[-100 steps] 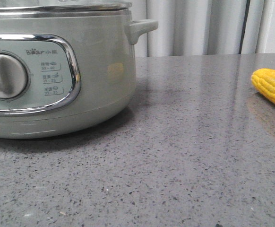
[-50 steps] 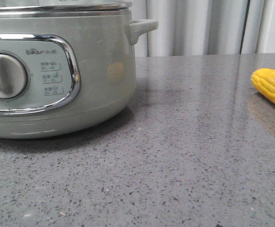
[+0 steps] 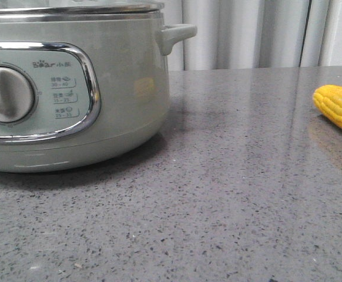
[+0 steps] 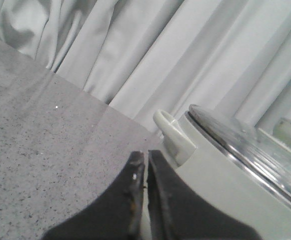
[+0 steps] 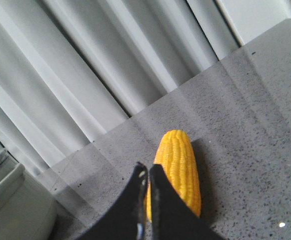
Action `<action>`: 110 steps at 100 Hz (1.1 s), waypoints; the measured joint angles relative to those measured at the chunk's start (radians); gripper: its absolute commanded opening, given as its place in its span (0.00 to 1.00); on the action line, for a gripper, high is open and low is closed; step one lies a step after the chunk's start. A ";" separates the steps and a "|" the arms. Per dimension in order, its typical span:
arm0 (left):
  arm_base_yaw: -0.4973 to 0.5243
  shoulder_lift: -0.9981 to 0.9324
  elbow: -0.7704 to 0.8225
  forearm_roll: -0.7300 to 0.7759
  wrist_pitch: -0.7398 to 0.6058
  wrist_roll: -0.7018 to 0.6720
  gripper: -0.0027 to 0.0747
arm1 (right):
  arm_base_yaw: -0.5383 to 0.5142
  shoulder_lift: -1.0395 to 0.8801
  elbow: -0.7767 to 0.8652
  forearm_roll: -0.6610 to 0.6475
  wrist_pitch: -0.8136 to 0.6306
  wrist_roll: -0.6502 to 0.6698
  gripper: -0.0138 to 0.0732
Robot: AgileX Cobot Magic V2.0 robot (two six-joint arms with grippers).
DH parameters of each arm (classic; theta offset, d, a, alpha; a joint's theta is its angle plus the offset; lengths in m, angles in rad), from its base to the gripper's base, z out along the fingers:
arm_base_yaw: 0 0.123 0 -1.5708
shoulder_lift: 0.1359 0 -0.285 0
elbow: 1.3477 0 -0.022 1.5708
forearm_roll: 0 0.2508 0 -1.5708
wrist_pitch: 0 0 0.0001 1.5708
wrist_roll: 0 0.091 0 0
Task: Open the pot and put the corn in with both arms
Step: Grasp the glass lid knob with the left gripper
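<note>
The pale grey-green pot point(image 3: 71, 88) fills the left of the front view, with its chrome-framed dial panel, a side handle point(image 3: 177, 35) and a glass lid on the steel rim. The corn point(image 3: 340, 108) lies on the counter at the right edge. Neither gripper shows in the front view. In the left wrist view my left gripper point(image 4: 145, 156) is shut and empty, just beside the pot's wall point(image 4: 220, 185) under a handle point(image 4: 173, 132); the glass lid point(image 4: 245, 145) sits on top. In the right wrist view my right gripper point(image 5: 148, 170) is shut and empty, above the corn point(image 5: 178, 167).
The speckled grey counter point(image 3: 230, 194) stretches in front of and to the right of the pot. Pale pleated curtains point(image 3: 247, 32) hang behind the counter. The pot's edge shows at one side of the right wrist view point(image 5: 15, 205).
</note>
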 measured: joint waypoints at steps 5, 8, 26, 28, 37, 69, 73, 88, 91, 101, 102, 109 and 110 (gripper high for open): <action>0.000 0.000 0.000 -0.008 -0.004 0.000 0.01 | 0.000 0.000 -0.009 0.010 0.012 0.000 0.08; 0.000 0.000 0.000 -0.013 -0.004 0.000 0.01 | 0.000 0.000 -0.014 0.012 0.023 0.000 0.08; 0.000 0.000 0.000 -0.020 0.000 0.000 0.01 | 0.000 0.000 -0.031 0.014 0.075 0.000 0.08; 0.000 0.000 0.000 -0.024 0.003 0.000 0.01 | 0.000 0.000 -0.032 0.014 0.077 0.000 0.08; 0.000 0.000 0.000 -0.074 0.004 0.000 0.01 | 0.000 0.000 -0.041 0.014 0.084 0.000 0.09; 0.000 0.005 -0.112 0.159 0.132 -0.002 0.49 | 0.000 0.006 -0.195 -0.112 0.334 0.000 0.32; 0.000 0.016 -0.157 0.216 0.160 -0.002 0.57 | 0.000 0.024 -0.216 -0.137 0.355 0.000 0.41; 0.000 0.128 -0.325 0.348 0.295 -0.002 0.60 | 0.000 0.136 -0.314 -0.242 0.413 0.000 0.66; 0.000 0.156 -0.358 0.355 0.322 -0.002 0.59 | 0.000 0.170 -0.334 -0.260 0.424 0.000 0.68; -0.020 0.259 -0.472 0.361 0.405 0.043 0.57 | 0.000 0.265 -0.405 -0.320 0.472 0.000 0.69; -0.024 0.274 -0.479 0.361 0.415 0.049 0.57 | 0.000 0.272 -0.415 -0.329 0.479 0.000 0.69; -0.050 0.348 -0.544 0.357 0.451 0.117 0.57 | 0.007 0.324 -0.460 -0.365 0.499 0.000 0.69; -0.053 0.355 -0.549 0.357 0.453 0.131 0.57 | 0.009 0.332 -0.463 -0.368 0.502 0.000 0.69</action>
